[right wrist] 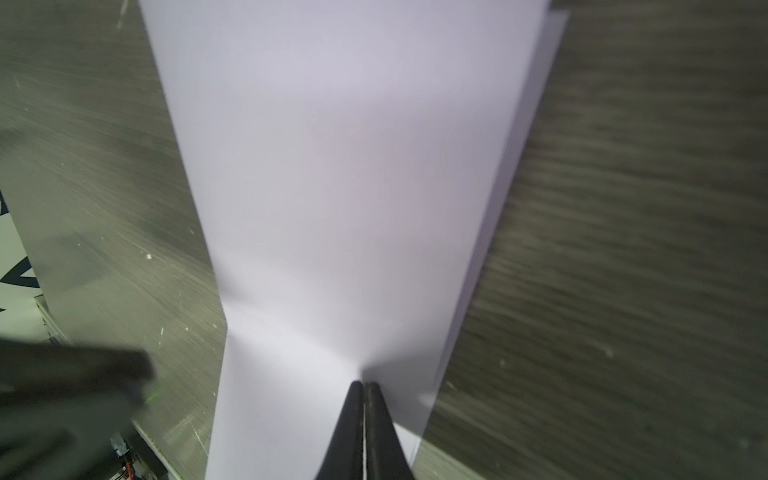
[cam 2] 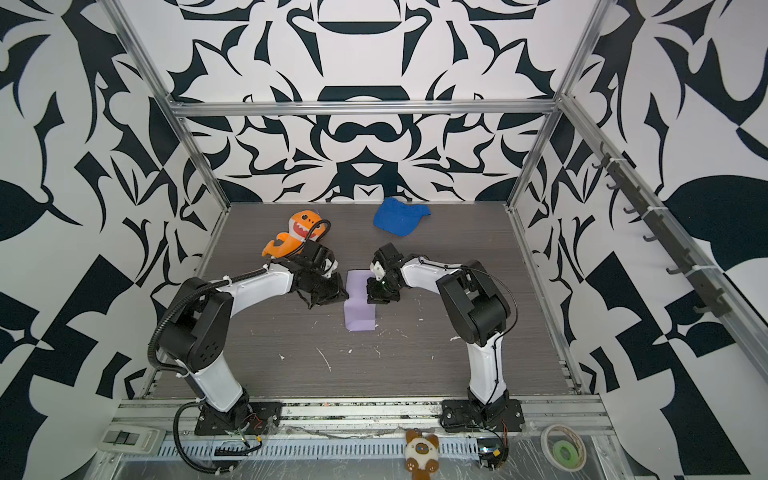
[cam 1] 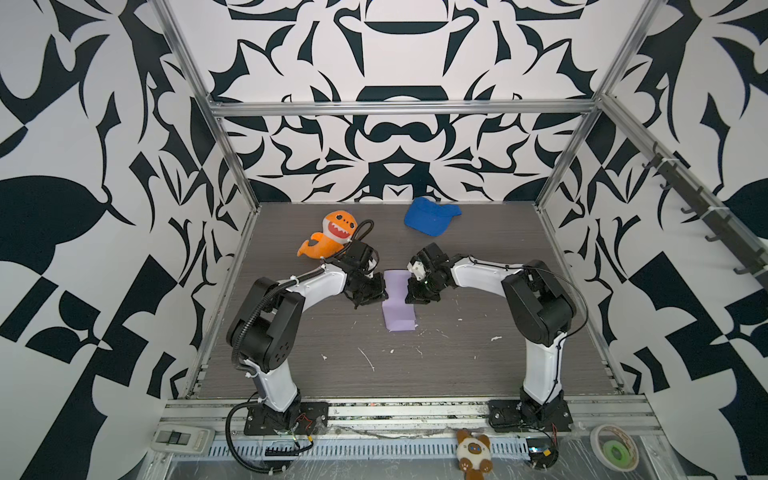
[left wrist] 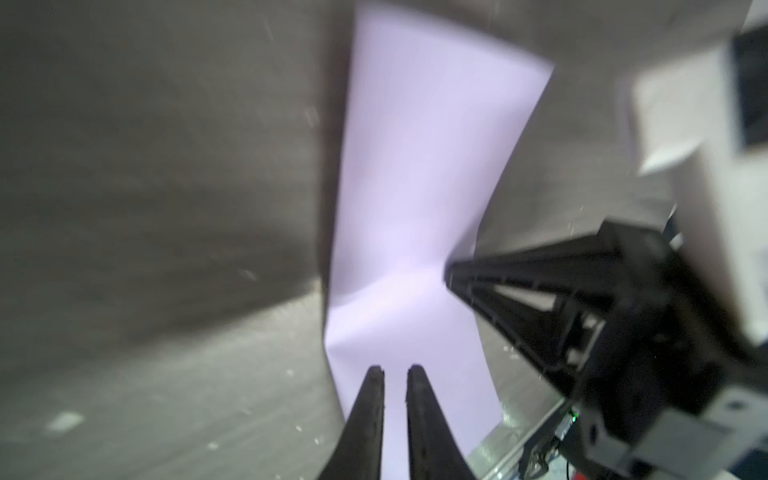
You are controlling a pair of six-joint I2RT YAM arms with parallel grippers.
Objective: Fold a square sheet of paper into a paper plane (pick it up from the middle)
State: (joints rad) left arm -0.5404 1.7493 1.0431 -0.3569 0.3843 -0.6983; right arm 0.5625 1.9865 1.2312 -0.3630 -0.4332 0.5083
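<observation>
Pinching the folded square sheet of paper (right wrist: 353,187) at mid-edge, right gripper (right wrist: 364,384) is clamped tight, presumably to lift it from the middle; left gripper (left wrist: 395,370), opposite across the strip, jaws slightly apart over its edge, grips nothing visible

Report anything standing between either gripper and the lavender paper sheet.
Nothing visible. The right gripper is shut on the square sheet of paper; the left gripper sits right over its opposite side, jaws slightly apart. The plush shark and blue cap lie farther back.
</observation>
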